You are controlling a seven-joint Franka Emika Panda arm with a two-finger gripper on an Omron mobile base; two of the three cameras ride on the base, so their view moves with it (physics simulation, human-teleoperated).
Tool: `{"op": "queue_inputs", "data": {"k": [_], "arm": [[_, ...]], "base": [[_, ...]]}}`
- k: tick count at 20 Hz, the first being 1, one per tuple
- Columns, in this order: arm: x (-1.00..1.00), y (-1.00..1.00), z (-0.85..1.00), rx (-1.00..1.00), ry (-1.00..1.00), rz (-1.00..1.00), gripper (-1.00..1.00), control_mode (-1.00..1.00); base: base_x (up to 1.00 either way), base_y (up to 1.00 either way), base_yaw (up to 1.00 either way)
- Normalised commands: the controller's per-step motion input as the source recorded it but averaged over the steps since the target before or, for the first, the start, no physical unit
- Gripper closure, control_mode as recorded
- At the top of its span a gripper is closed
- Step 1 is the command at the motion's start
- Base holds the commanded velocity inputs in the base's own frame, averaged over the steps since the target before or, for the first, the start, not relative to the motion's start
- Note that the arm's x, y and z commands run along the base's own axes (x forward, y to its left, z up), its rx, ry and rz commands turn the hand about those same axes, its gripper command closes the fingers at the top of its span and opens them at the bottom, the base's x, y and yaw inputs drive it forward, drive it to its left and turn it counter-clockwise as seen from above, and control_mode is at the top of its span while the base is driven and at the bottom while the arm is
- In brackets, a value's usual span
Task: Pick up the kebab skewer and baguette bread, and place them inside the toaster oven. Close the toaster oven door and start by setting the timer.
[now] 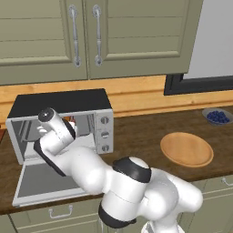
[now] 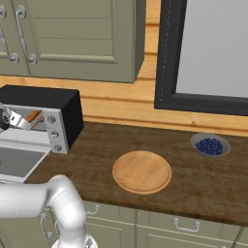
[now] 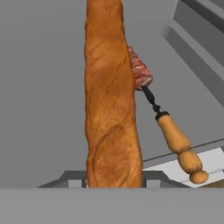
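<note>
I work in a home kitchen, a rendered one. Olive-green wall cabinets (image 1: 91, 36) with silver bar handles hang above my arm, a dark wooden counter (image 2: 145, 140) with drawers beneath runs out to its right, and a dark-framed window (image 2: 208, 53) sits over that stretch. My hand reaches into a toaster oven (image 1: 63, 123); well right of it lie a round wooden board (image 1: 186, 149) and a bowl of blueberries (image 2: 209, 144).

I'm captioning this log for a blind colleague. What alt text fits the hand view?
A long orange-brown baguette bread runs up the frame over the toaster oven grey interior. Beside it lies the kebab skewer, its meat chunks against the loaf and its wooden handle pointing toward the lower right.
</note>
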Motion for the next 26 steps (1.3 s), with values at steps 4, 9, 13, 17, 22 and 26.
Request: {"op": "queue_inputs", "data": {"k": [4, 9, 13, 17, 22, 26], "arm": [[0.00, 0.00, 0.00, 0.00, 0.00, 0.00, -1.00, -1.00], [0.00, 0.00, 0.00, 0.00, 0.00, 0.00, -1.00, -1.00], [0.00, 0.00, 0.00, 0.00, 0.00, 0.00, -1.00, -1.00], [-0.62, 0.12, 0.00, 0.00, 0.00, 0.00, -1.00, -1.00], [-1.00, 0.13, 0.00, 0.00, -0.03, -0.04, -1.00, -1.00], [-1.00, 0.00, 0.00, 0.00, -0.07, 0.00, -1.00, -1.00]], "base": [[0.00, 0.00, 0.00], [0.00, 0.00, 0.00], [0.00, 0.00, 0.00], [0.00, 0.00, 0.00], [0.00, 0.00, 0.00], [0.00, 0.00, 0.00]]}}
